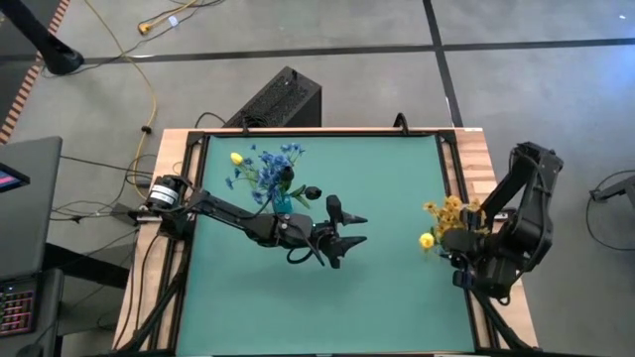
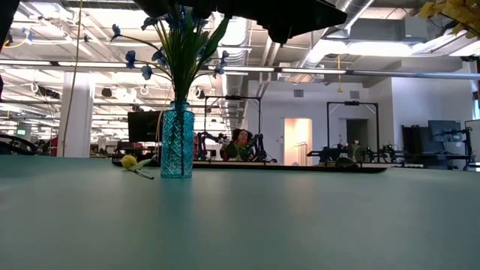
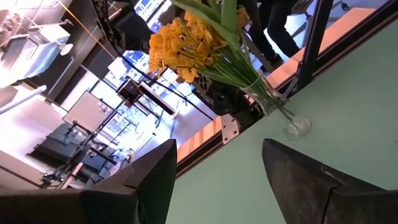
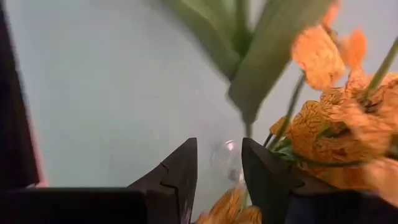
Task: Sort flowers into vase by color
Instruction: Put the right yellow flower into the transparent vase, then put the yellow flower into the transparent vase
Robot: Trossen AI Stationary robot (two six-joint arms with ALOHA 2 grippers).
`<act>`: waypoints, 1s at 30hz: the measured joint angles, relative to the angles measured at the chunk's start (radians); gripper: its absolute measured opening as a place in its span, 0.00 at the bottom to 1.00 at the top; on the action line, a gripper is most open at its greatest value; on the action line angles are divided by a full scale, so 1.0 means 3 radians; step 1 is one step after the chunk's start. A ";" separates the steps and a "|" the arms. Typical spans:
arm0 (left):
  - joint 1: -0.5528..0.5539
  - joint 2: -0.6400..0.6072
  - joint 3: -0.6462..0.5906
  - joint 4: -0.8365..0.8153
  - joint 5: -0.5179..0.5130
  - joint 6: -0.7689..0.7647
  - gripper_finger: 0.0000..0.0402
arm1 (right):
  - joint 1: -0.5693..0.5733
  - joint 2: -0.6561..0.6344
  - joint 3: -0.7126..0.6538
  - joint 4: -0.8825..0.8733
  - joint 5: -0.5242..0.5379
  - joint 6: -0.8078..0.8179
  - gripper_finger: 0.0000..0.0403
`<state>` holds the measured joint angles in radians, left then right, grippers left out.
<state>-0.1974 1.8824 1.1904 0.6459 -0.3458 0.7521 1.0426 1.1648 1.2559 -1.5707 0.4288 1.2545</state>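
Note:
A blue glass vase [image 1: 281,201] [image 2: 177,142] stands left of the table's middle and holds blue blossom sprigs [image 1: 266,167]. A single yellow bud [image 1: 236,158] [image 2: 130,161] lies on the table beside it. A dark bud [image 1: 313,191] shows just right of the vase. Yellow-orange clusters [image 1: 451,211] [image 3: 180,40] stand in a clear vase [image 3: 297,127] near the right edge, with a yellow bud [image 1: 427,240] beside them. My left gripper [image 1: 347,238] [image 3: 217,168] hovers open over the table's middle. My right gripper [image 4: 217,165] is open at the yellow-orange stems [image 4: 249,127]. My right gripper stands with its fingers among the flowers and leaves above the clear vase's mouth [image 4: 224,155], with a green stem [image 4: 247,129] close to one finger [image 4: 264,168]. I cannot tell whether that finger touches the stem.
The green mat [image 1: 397,288] lies bare across the near half and between the two vases. A wooden frame [image 1: 476,149] rims the table. A black box [image 1: 283,99] sits on the floor beyond the far edge. A workshop with other equipment shows behind the table.

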 joint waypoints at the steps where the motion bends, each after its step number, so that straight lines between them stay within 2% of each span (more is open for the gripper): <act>1: 0.0000 0.0000 0.0000 -0.0001 0.0000 0.0000 0.56 | -0.0034 0.0000 0.0056 0.0001 -0.0056 -0.0045 0.38; 9: 0.0000 0.0000 0.0000 -0.0002 0.0000 0.0037 0.56 | -0.0288 -0.0001 0.0568 0.0001 -0.0554 -0.0210 0.37; 14: 0.0000 0.0000 0.0000 -0.0002 -0.0001 0.0037 0.56 | -0.0349 -0.0001 0.0879 0.0001 -0.0585 -0.0268 0.35; 19: -0.0088 -0.0019 0.0001 -0.0054 -0.0166 0.0073 0.56 | -0.0412 -0.0001 0.1137 0.0001 -0.0172 -0.0702 0.32; 25: -0.0377 -0.0230 0.0092 -0.0453 -0.0370 0.0014 0.56 | -0.0510 -0.0013 0.1394 0.0003 0.0184 -0.1249 0.30; 30: -0.0520 -0.0486 0.0243 -0.1474 -0.0505 -0.0416 0.56 | -0.0669 -0.0078 0.1474 -0.0004 0.0576 -0.1713 0.29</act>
<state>-0.3534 1.7367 1.2633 0.2036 -0.4974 0.6273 0.8420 1.1414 1.6981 -1.5718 0.6017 0.7405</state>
